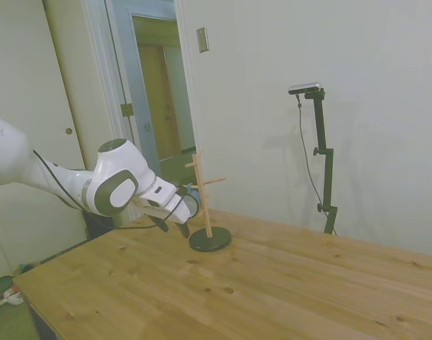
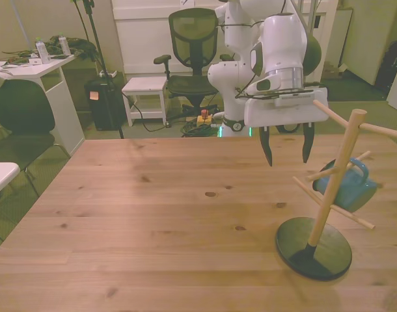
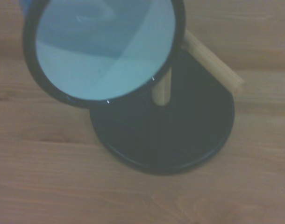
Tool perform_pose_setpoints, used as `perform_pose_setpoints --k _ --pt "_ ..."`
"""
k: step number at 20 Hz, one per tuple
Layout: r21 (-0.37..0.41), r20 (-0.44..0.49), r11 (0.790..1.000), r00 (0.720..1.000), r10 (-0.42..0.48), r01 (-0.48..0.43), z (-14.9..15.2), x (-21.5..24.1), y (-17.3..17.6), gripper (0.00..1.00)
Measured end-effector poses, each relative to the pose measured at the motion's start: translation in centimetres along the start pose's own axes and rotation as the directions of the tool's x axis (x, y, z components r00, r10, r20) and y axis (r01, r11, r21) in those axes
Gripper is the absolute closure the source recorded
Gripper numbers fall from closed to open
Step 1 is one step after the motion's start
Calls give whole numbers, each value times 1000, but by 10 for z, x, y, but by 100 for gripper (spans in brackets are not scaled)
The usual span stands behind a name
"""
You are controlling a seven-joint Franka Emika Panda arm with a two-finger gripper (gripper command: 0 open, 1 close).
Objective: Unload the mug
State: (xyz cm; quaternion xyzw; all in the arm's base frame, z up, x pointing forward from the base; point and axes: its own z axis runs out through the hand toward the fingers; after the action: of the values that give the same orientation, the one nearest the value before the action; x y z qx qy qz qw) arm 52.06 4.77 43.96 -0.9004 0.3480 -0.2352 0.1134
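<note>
The light-blue mug point(image 2: 346, 186) hangs by its handle on a low peg of the wooden stand point(image 2: 335, 179), tilted, above the stand's black round base point(image 2: 314, 249). My gripper point(image 2: 287, 153) is open with nothing between its fingers. It hovers above the table just behind the mug, toward the front view's left of it, and touches neither mug nor stand. In the side view the gripper point(image 1: 173, 227) is just left of the stand point(image 1: 204, 202), with the mug point(image 1: 190, 194) partly hidden behind the hand. The wrist view looks into the mug's pale mouth point(image 3: 105, 46), ringed by a dark rim.
The wooden table point(image 2: 153, 214) stretches toward the front view's left. Behind its far edge stand an office chair point(image 2: 192, 49), a small white stool point(image 2: 145, 88) and a white desk point(image 2: 36, 71). The stand's upper pegs point(image 2: 381, 130) jut out beside the gripper.
</note>
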Motion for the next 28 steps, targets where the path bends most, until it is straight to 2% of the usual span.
perform_pose_setpoints --k 6,14,21,28 --pt "87 -109 989 988 -114 124 -2 -9 -25 0" --pt "78 -203 974 960 -193 212 -2 -2 -53 0" --pt "53 -165 970 960 -228 239 8 -13 -73 0" --pt "38 -155 972 962 -225 234 8 -14 -73 0"
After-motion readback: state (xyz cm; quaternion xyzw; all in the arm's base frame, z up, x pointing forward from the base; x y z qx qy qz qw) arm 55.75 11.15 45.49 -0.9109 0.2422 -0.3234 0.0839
